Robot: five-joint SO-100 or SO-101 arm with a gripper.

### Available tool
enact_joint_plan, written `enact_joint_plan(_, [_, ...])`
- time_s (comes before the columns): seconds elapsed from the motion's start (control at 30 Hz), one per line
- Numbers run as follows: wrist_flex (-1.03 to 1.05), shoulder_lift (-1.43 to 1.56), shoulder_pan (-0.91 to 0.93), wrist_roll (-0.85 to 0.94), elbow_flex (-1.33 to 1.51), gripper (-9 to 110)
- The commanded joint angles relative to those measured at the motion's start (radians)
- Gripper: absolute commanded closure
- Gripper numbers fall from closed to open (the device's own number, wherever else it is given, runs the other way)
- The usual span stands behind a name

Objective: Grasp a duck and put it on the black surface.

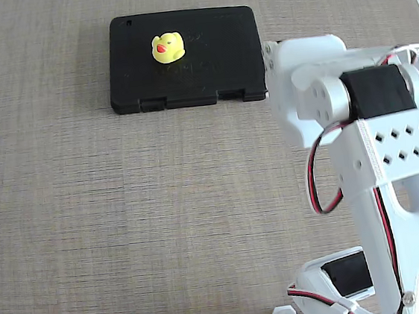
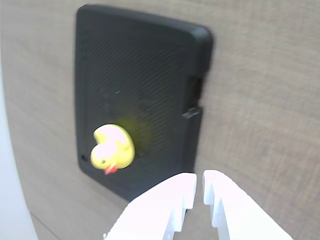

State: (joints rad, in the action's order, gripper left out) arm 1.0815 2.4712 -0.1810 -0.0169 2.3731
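Yellow duck (image 1: pixel 168 47) atop black surface (image 1: pixel 215 66); gripper (image 2: pixel 198 186) apart, nearly closed

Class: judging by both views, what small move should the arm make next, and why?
Probably pull back to rest: the tiny yellow rubber duck already sits on the flat matte black slab, and the white end effector holds nothing, fingertips nearly together.

white plastic arm (image 1: pixel 389 153) with black motor blocks, diamond-shaped holes, red and black cables; behind the white toothed pincer (image 2: pixel 198 187).
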Motion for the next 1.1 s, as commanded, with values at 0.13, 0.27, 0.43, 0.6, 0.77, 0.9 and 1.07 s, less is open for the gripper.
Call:
enact_joint_plan(0.13, [0.005,0.262,0.074,0.009,0.215,100])
enact_joint_plan(0.27, [0.034,0.38,0.092,0.009,0.302,100])
enact_joint_plan(0.43, [0.11,0.462,0.094,0.011,0.318,100])
enact_joint_plan(0.6, [0.124,0.489,0.094,0.011,0.334,100])
enact_joint_plan(0.77, [0.127,0.491,0.095,0.011,0.348,100])
enact_joint_plan(0.9, [0.112,0.517,0.095,0.012,0.399,100])
enact_joint_plan(1.07, [0.121,0.646,0.095,0.012,0.457,100])
